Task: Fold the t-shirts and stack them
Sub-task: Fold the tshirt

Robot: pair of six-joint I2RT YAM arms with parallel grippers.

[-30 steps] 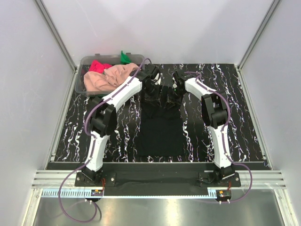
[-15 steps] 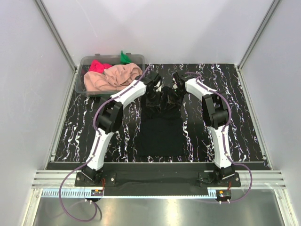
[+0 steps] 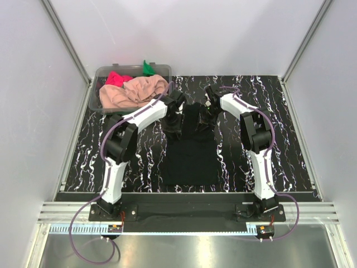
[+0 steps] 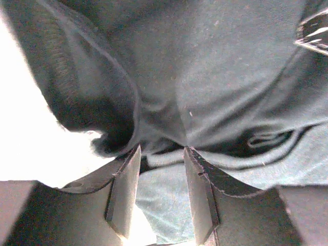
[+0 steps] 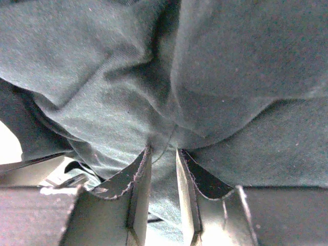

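A large black t-shirt (image 3: 189,159) lies lengthwise in the middle of the table, with its far part lying in folds between the two arms. My left gripper (image 3: 174,117) is part open just over that cloth at its left side. In the left wrist view the dark fabric (image 4: 215,77) lies beneath the parted fingers of the left gripper (image 4: 161,154). My right gripper (image 3: 207,113) is part open over the right side. The right wrist view has a fold of the black t-shirt (image 5: 230,66) beneath the parted tips of the right gripper (image 5: 163,152).
A clear plastic tub (image 3: 134,67) stands at the far left corner. It holds a peach-pink t-shirt (image 3: 131,92), a bright pink-red one (image 3: 116,78) and a green one (image 3: 148,68). The black marbled tabletop (image 3: 279,145) is bounded by grey walls at the sides and back.
My left gripper has drawn back toward the near side. The right gripper has barely moved.
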